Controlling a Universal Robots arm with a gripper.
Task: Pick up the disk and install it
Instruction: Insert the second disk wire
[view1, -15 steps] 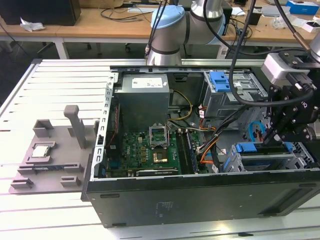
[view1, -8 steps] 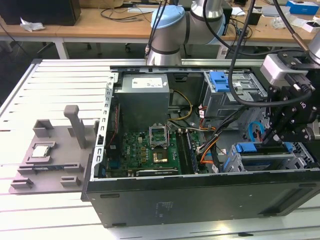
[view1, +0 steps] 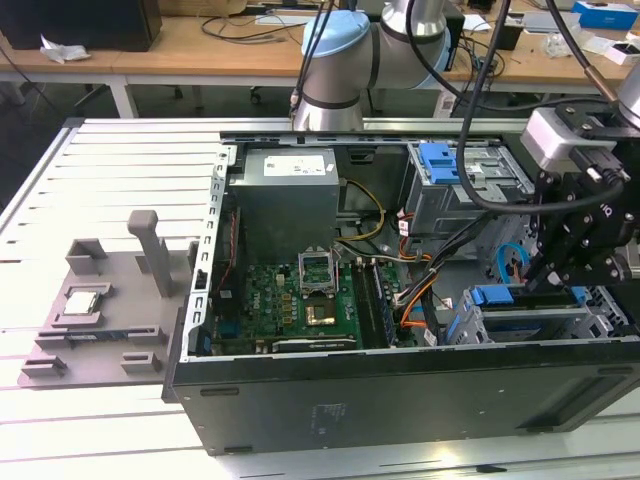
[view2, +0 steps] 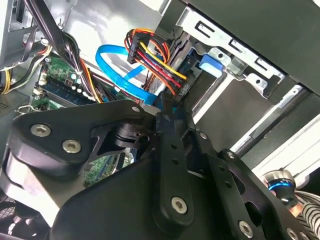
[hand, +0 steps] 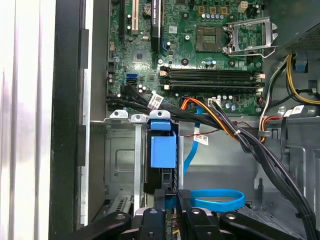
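Closest to me is the black linkage of the gripper (hand: 172, 200), bolted joints and all, reaching down into the open computer case (view1: 400, 390) at the exterior view's right. Its tip sits right at the blue-framed edge of the disk (hand: 163, 150). The linkage covers the point of contact, so I cannot tell whether the tool is clamped on the disk or merely resting against it.

The disk stands on edge in the lower drive cage (hand: 120, 160), a grey sheet-metal bay. Its blue bracket pokes up at the cage's mouth, just beside the gripper in the exterior view. A looped blue data cable (hand: 217, 200) lies right next to the tip. A bundle of red, yellow and black power wires (view2: 155, 62) hangs close by in the second wrist view.

The case lies on its side with the panel off. It holds the green motherboard (view1: 300, 305), the grey power supply (view1: 285, 195) and an upper drive cage (view1: 470, 175) with its own blue tab.

Well apart, at the exterior view's left, a grey fixture tray (view1: 140, 330) on the slatted table (view1: 120, 170) holds a small square silver chip (view1: 82, 303).
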